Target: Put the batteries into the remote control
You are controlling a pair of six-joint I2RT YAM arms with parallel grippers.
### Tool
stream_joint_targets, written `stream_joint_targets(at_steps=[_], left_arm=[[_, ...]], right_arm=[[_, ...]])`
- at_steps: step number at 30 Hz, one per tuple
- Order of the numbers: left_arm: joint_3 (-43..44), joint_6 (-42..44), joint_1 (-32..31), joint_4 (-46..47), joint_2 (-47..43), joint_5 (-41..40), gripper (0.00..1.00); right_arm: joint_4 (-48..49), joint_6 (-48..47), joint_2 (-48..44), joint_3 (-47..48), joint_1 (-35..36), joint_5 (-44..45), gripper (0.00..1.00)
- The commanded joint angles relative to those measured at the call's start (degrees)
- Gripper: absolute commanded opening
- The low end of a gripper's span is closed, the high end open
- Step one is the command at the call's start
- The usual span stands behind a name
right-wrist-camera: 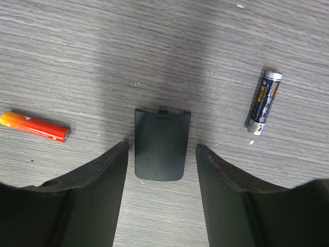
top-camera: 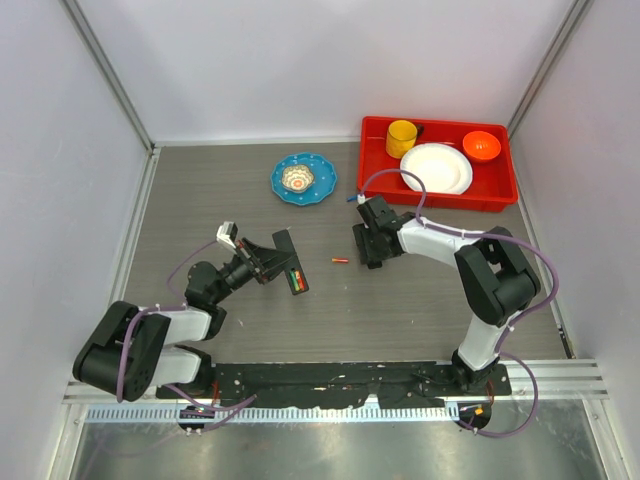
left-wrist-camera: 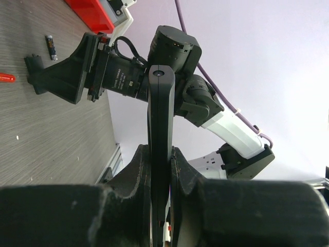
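My left gripper [top-camera: 272, 262] is shut on the remote control [top-camera: 290, 265], a slim black bar held well above the table; a red and green patch shows near its lower end. In the left wrist view the remote control [left-wrist-camera: 160, 118] stands edge-on, clamped between the fingers. One orange-red battery [top-camera: 341, 261] lies on the table between the arms, also visible as the orange battery [right-wrist-camera: 35, 126]. My right gripper [right-wrist-camera: 161, 149] is open and low over the table, its fingers either side of a small flat black cover [right-wrist-camera: 160, 144] without touching it.
A black-and-silver battery [right-wrist-camera: 264, 102] lies just right of the right fingers. At the back stand a blue plate [top-camera: 320, 190] with a small dish on it and a red tray [top-camera: 375, 160] holding a yellow cup, a white plate and an orange bowl.
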Motion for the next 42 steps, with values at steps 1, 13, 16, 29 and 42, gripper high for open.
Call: stream_joint_targets(at_steps=[1, 13, 16, 29, 42], left_arm=[[0.5, 0.5, 0.0, 11.8, -0.4, 0.8, 0.00], [0.6, 0.5, 0.0, 11.8, 0.4, 1.0, 0.00], [0.7, 0.4, 0.0, 11.8, 0.3, 1.1, 0.00], [1.0, 0.6, 0.0, 11.7, 0.7, 0.5, 0.00], [6.9, 4.8, -4.6, 9.1, 5.6, -8.2, 0.00]], right_arm=[[1.9, -1.1, 0.8, -0.6, -0.3, -0.7, 0.60], [0.7, -1.1, 1.5, -1.1, -0.4, -0.4, 0.51], [0.6, -1.0, 1.6, -1.5, -0.3, -0.4, 0.48], [0.9, 1.6, -4.1, -3.1, -0.3, 0.3, 0.31], [-16.1, 3.8, -28.8, 7.7, 6.9, 1.5, 0.30]])
